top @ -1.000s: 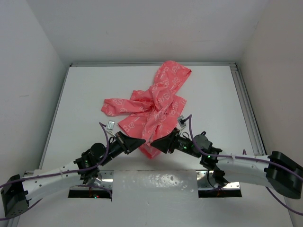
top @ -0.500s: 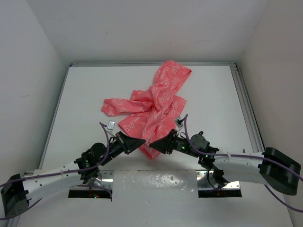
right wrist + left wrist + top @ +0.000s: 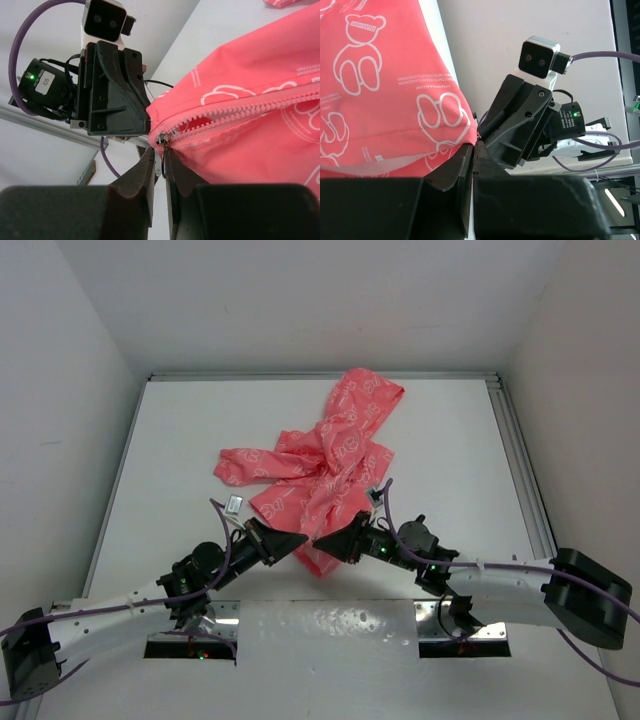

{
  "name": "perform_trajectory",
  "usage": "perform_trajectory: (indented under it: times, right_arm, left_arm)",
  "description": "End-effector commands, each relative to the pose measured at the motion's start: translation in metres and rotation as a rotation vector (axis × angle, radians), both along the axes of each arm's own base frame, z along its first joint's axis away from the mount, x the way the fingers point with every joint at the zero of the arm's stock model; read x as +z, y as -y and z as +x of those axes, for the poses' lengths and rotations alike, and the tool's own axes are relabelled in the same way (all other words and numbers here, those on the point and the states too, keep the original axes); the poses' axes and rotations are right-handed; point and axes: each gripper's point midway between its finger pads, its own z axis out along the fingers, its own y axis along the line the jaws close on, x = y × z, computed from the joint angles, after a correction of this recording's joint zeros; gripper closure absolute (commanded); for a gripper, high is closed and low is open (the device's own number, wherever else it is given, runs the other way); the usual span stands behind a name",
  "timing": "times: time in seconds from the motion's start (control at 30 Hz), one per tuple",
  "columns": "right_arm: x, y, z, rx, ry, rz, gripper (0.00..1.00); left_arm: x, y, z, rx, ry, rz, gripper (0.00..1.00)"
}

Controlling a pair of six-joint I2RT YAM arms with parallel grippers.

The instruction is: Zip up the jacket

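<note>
The coral-pink jacket [image 3: 335, 455] lies crumpled mid-table, hood toward the back. Its bottom hem reaches the two grippers at the near edge. My left gripper [image 3: 303, 538] is shut, its tips [image 3: 475, 145] pinching the hem corner of the jacket [image 3: 385, 75]. My right gripper [image 3: 320, 540] faces it tip to tip. In the right wrist view the zipper slider [image 3: 161, 136] sits at the bottom of the parted zipper teeth [image 3: 240, 107]. Its ring pull [image 3: 163, 157] hangs between my right gripper's [image 3: 161, 152] jaws. They stand narrowly open, with a thin gap left beside the ring.
A small white camera sits on my left gripper. A metal rail [image 3: 520, 470] runs along the table's right side, and white walls enclose it. A clear plate [image 3: 330, 625] sits between the arm bases.
My right gripper has slid left toward the left gripper and its jaws have narrowed round the zipper pull. The left arm and the jacket have stayed put.
</note>
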Motion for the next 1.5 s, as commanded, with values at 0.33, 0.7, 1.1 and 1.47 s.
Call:
perform_trajectory:
  times: [0.33, 0.7, 1.1, 1.47]
  right_arm:
    - [0.013, -0.008, 0.01, -0.029, 0.025, -0.045, 1.0]
    - [0.008, -0.006, 0.005, -0.02, 0.019, -0.067, 1.0]
    - [0.004, 0.0, 0.008, -0.043, 0.022, -0.095, 1.0]
    - [0.004, 0.001, 0.009, -0.052, 0.022, -0.101, 1.0]
  left_arm:
    - [-0.11, -0.023, -0.017, -0.009, -0.119, 0.191, 0.9]
    - [-0.102, -0.015, -0.015, -0.029, -0.104, 0.209, 0.85]
    - [-0.103, -0.019, -0.013, -0.004, -0.116, 0.185, 0.71]
    - [-0.103, -0.019, -0.01, 0.009, -0.12, 0.195, 0.89]
